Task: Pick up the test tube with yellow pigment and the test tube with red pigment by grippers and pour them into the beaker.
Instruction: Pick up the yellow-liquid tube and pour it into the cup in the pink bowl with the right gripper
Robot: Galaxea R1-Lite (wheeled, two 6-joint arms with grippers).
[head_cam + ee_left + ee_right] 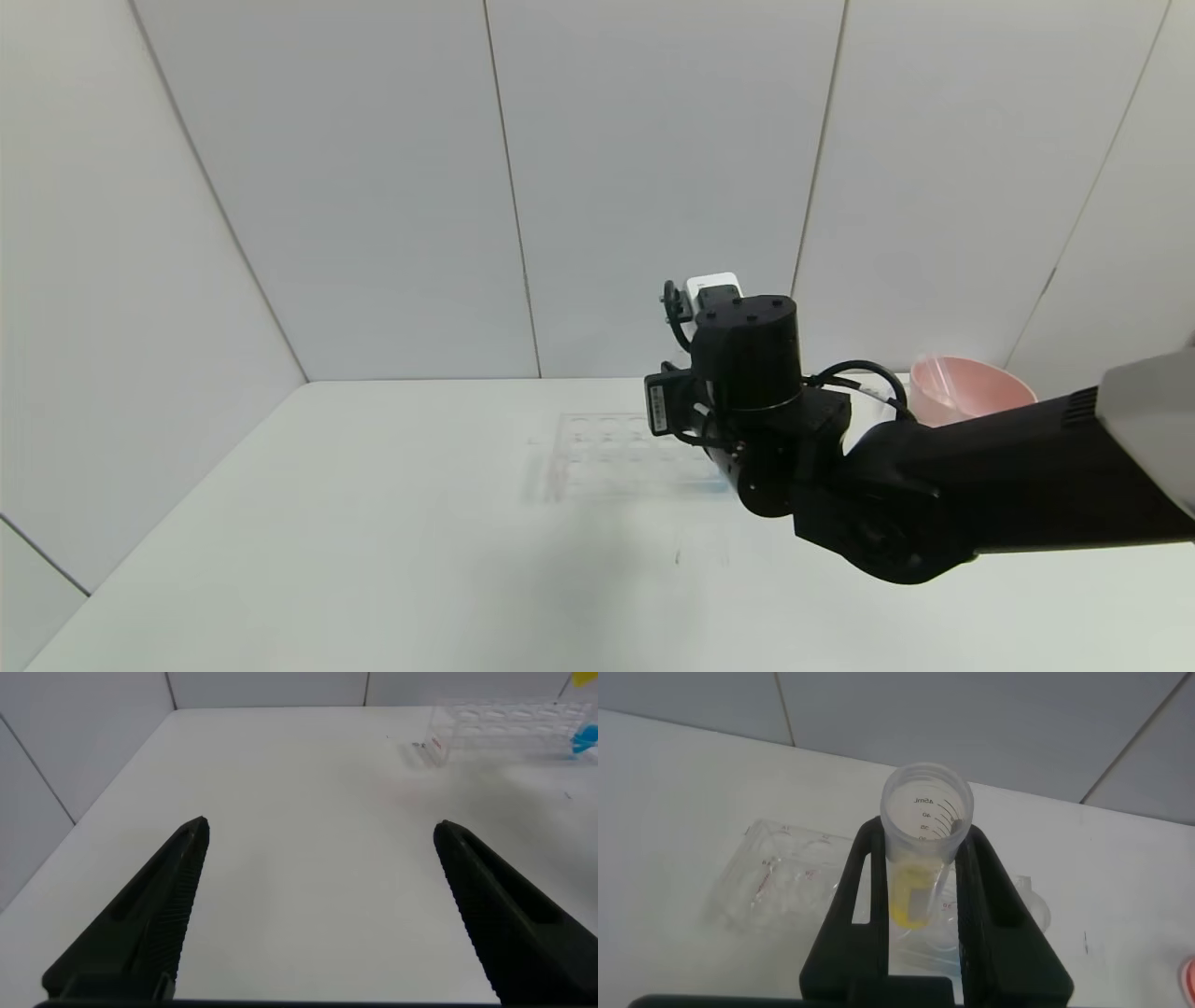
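Right now the right gripper [924, 905] pinches the test tube with yellow pigment [924, 849] above the rack [616, 457]; left gripper [318, 905] hovers spread wide, idle. Risk: smooth tube slips during tilt, missing the beaker [1032, 915] just beside.

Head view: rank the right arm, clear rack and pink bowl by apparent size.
1. Right arm, though it is nearest the camera.
2. Clear rack.
3. Pink bowl, which is partly hidden behind the arm, so places 2 and 3 are unsure.
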